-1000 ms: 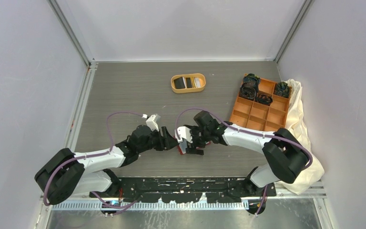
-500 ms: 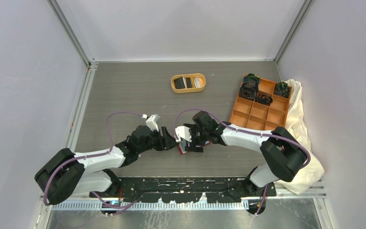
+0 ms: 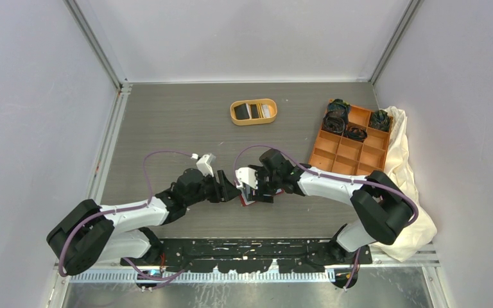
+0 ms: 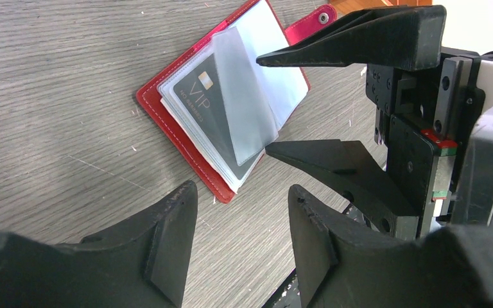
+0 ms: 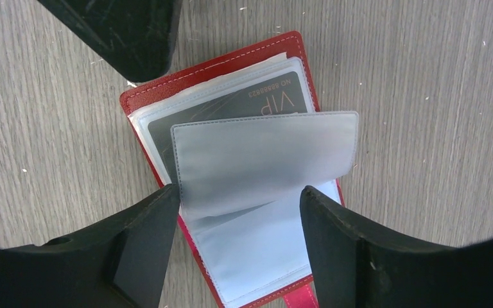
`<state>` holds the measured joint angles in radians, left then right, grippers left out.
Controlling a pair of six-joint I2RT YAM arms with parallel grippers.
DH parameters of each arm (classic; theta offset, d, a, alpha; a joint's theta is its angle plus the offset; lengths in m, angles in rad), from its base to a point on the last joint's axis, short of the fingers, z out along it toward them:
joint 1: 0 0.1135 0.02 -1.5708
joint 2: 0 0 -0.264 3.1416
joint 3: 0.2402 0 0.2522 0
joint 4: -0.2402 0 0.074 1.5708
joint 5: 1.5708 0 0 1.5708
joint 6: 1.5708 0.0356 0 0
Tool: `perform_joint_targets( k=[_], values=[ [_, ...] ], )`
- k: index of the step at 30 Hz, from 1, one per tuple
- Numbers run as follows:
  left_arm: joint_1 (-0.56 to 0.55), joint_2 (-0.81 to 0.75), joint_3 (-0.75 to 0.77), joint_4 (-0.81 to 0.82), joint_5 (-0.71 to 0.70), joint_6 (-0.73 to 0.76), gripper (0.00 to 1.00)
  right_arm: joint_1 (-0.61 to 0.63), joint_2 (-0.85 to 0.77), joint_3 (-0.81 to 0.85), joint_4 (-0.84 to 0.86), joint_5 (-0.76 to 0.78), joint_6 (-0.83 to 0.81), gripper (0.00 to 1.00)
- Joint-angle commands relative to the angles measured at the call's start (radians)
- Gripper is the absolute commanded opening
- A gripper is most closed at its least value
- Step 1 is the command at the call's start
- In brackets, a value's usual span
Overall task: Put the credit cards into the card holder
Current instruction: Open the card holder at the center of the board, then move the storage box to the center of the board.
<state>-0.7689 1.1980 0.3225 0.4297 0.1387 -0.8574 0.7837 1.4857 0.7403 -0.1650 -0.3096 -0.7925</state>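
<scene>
Red card holder point(image 5: 257, 256) flat open, black card point(image 5: 231, 109) sleeved. Straddling its raised leaf point(image 5: 263, 160), right gripper point(image 5: 239, 199), jaws apart; left gripper point(image 4: 242, 189) beside holder, gaping, empty. Likely baring a free sleeve; next, closing right jaws on that leaf.

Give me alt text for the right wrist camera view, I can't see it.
A red card holder lies open on a grey wood-grain table, with a black VIP card tucked inside and one clear sleeve curling up. The right claw is open, with that sleeve between its black tips.
</scene>
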Motion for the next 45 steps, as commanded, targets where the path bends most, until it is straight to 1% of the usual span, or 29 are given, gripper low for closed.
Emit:
perform_joint_targets(
  k=[1, 6, 7, 9, 10, 13, 17, 19, 23, 27, 30, 32, 35, 36, 37, 39, 40, 42, 44, 45],
  values=[
    [0.006, 0.002, 0.010, 0.072, -0.008, -0.001, 0.54, -0.004, -0.050, 0.018, 0.046, 0.017, 0.025, 0.73],
    [0.022, 0.045, 0.041, 0.114, -0.004, -0.024, 0.51, -0.015, -0.054, 0.018, 0.046, 0.014, 0.034, 0.71],
    [0.027, 0.061, 0.048, 0.128, 0.001, -0.033, 0.47, -0.018, -0.055, 0.018, 0.047, 0.014, 0.036, 0.71],
    [0.042, 0.096, 0.065, 0.145, 0.009, -0.051, 0.33, -0.022, -0.059, 0.017, 0.046, 0.013, 0.038, 0.70],
    [0.049, 0.116, 0.075, 0.149, 0.013, -0.058, 0.28, -0.026, -0.058, 0.017, 0.044, 0.010, 0.038, 0.70],
    [0.064, 0.185, 0.117, 0.156, 0.035, -0.058, 0.21, -0.038, -0.058, 0.016, 0.043, 0.002, 0.040, 0.71],
    [0.066, 0.270, 0.187, 0.160, 0.088, -0.046, 0.17, -0.056, -0.061, 0.022, 0.033, -0.010, 0.051, 0.70],
    [0.066, 0.316, 0.219, 0.168, 0.115, -0.047, 0.17, -0.074, -0.068, 0.027, 0.020, -0.022, 0.057, 0.70],
    [0.066, 0.415, 0.280, 0.209, 0.180, -0.067, 0.16, -0.150, -0.089, 0.038, -0.014, -0.090, 0.073, 0.73],
    [0.065, 0.519, 0.326, 0.298, 0.253, -0.109, 0.16, -0.247, -0.119, 0.056, -0.085, -0.195, 0.098, 0.76],
    [0.062, 0.576, 0.355, 0.311, 0.274, -0.129, 0.16, -0.322, -0.122, 0.098, -0.165, -0.273, 0.114, 0.77],
    [0.058, 0.594, 0.369, 0.308, 0.274, -0.123, 0.16, -0.365, -0.123, 0.115, -0.178, -0.315, 0.150, 0.77],
    [0.052, 0.598, 0.393, 0.247, 0.262, -0.091, 0.16, -0.417, -0.121, 0.129, -0.177, -0.378, 0.213, 0.77],
    [0.051, 0.596, 0.398, 0.228, 0.254, -0.075, 0.16, -0.430, -0.117, 0.136, -0.174, -0.401, 0.257, 0.76],
    [0.052, 0.589, 0.401, 0.213, 0.246, -0.063, 0.16, -0.446, -0.106, 0.146, -0.172, -0.436, 0.297, 0.74],
    [0.052, 0.551, 0.394, 0.174, 0.213, -0.017, 0.16, -0.469, -0.084, 0.172, -0.179, -0.484, 0.360, 0.68],
    [0.052, 0.517, 0.388, 0.126, 0.168, 0.020, 0.17, -0.477, -0.072, 0.188, -0.197, -0.492, 0.387, 0.67],
    [0.052, 0.395, 0.378, 0.033, 0.087, 0.105, 0.17, -0.488, -0.063, 0.231, -0.236, -0.477, 0.408, 0.66],
    [0.052, 0.282, 0.380, -0.070, 0.000, 0.226, 0.20, -0.490, -0.077, 0.271, -0.264, -0.405, 0.411, 0.67],
    [0.054, 0.228, 0.385, -0.119, -0.038, 0.275, 0.23, -0.489, -0.092, 0.284, -0.269, -0.357, 0.405, 0.69]
  ],
)
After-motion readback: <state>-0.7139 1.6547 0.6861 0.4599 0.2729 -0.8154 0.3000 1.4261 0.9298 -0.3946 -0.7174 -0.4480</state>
